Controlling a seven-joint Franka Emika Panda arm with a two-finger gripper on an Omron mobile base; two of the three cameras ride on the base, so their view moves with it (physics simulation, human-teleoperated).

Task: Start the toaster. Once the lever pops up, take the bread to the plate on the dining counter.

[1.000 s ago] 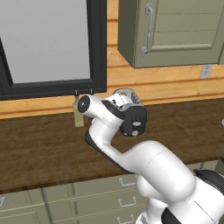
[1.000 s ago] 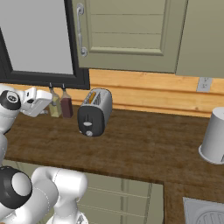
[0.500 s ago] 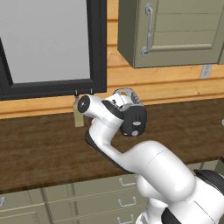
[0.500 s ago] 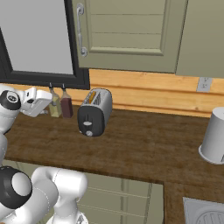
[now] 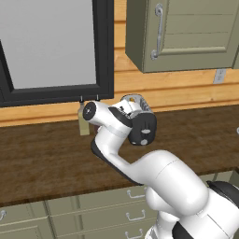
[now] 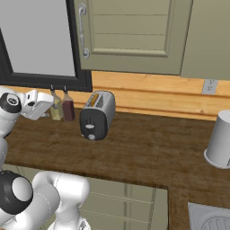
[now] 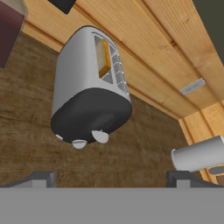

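The toaster (image 6: 96, 115) stands on the wooden worktop against the back wall, its black end panel facing out; its silver top (image 5: 133, 101) peeks from behind my arm. The bread (image 7: 103, 59) sits down in one slot, a tan edge (image 6: 94, 99) showing. The lever (image 7: 100, 136) is a pale tab on the black panel. My gripper (image 7: 111, 181) is open, with nothing between its fingers, and hangs in the air short of the toaster's end panel. Its white hand (image 6: 38, 103) is to the left of the toaster. The plate and the dining counter are out of view.
Two bottles, olive (image 6: 56, 110) and dark red (image 6: 68, 109), stand between my hand and the toaster. A pale grey canister (image 6: 220, 139) stands far right, with a sink corner (image 6: 211, 220) below it. Wall cabinets (image 6: 130, 36) and a dark-framed window (image 5: 51, 46) hang above.
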